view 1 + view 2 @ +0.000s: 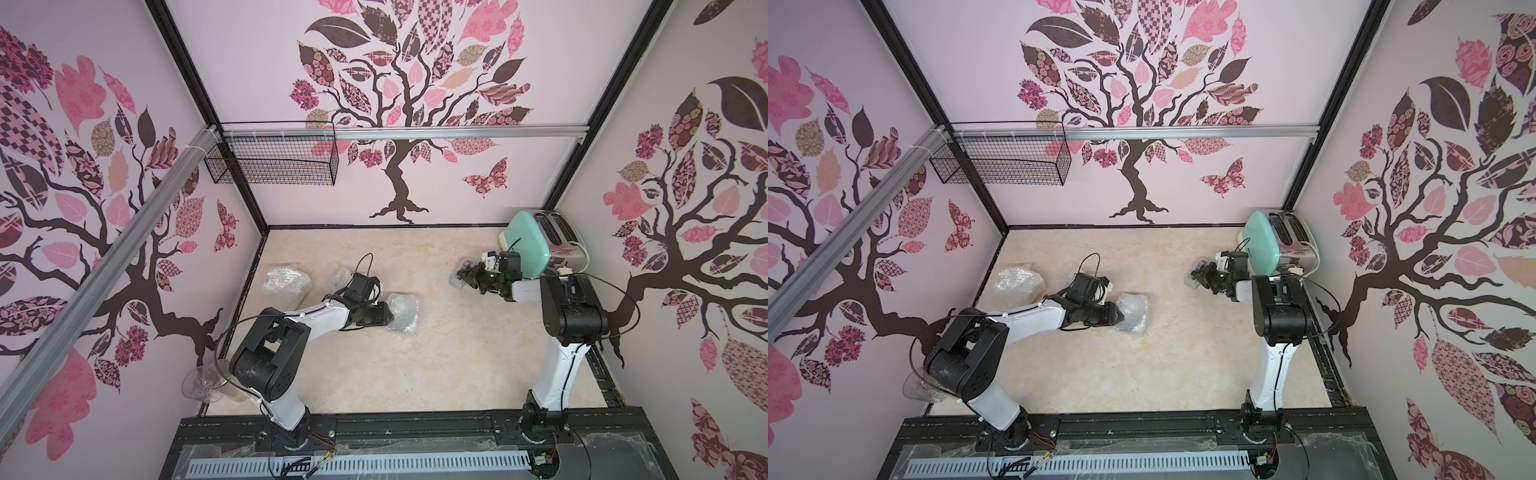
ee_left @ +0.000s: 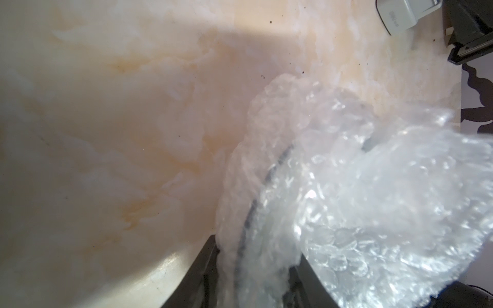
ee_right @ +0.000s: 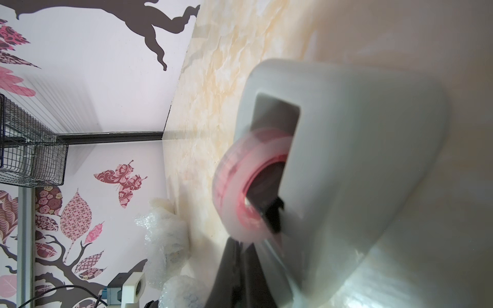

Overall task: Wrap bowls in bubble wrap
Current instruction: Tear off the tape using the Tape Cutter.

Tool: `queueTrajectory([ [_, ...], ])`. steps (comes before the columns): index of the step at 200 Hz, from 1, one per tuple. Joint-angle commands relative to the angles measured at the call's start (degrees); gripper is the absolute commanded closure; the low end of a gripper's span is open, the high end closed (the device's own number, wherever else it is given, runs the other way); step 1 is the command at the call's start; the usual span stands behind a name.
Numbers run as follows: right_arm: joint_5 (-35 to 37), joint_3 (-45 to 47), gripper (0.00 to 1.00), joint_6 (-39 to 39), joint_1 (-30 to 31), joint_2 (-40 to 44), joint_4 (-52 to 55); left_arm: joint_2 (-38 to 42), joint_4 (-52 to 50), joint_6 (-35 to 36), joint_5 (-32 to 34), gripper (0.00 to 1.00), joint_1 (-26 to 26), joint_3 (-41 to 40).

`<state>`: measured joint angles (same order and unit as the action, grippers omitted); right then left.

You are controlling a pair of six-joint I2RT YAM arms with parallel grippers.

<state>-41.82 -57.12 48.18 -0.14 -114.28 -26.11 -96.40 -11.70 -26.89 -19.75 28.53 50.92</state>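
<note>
My left gripper [image 1: 390,314] [image 1: 1120,316] [image 2: 253,272] is closing on a bundle of bubble wrap [image 1: 402,311] [image 1: 1134,311] [image 2: 360,186] near the table's middle. The dark rim of a bowl [image 2: 250,208] shows through the plastic between the jaws. Two more bubble-wrap bundles [image 1: 286,283] [image 1: 341,275] lie to the left, the nearer one partly behind my left wrist. My right gripper [image 1: 466,277] [image 1: 1201,276] [image 3: 242,266] is shut at the edge of the tape roll [image 3: 240,192] in a white tape dispenser [image 3: 360,160] [image 1: 457,286]. I cannot tell whether tape is pinched.
A toaster [image 1: 559,243] with a mint-green side stands in the back right corner, just behind my right wrist. A black wire basket [image 1: 274,162] hangs on the back wall. A clear glass [image 1: 203,384] lies at the front left corner.
</note>
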Motion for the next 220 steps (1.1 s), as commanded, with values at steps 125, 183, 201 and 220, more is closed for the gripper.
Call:
queueTrajectory([
  [125, -1.2, 4.7, 1.00, 0.9, 3.7, 7.1, 0.2, -1.4, -1.7, 1.0, 0.0, 0.61, 0.6, 0.3],
  [183, 3.4, 4.7, 1.00, -2.9, 4.3, 5.9, 6.1, -1.7, -1.8, 1.0, -0.2, 0.61, 0.7, 0.5],
  [201, 4.1, 5.1, 1.00, -3.0, 4.3, 5.4, 6.4, -1.7, -1.9, 1.1, -0.1, 0.61, 0.8, 0.5],
  [220, 4.9, 5.2, 1.00, -3.2, 4.3, 5.2, 6.7, -1.7, -1.8, 1.0, 0.0, 0.62, 0.8, 0.4],
])
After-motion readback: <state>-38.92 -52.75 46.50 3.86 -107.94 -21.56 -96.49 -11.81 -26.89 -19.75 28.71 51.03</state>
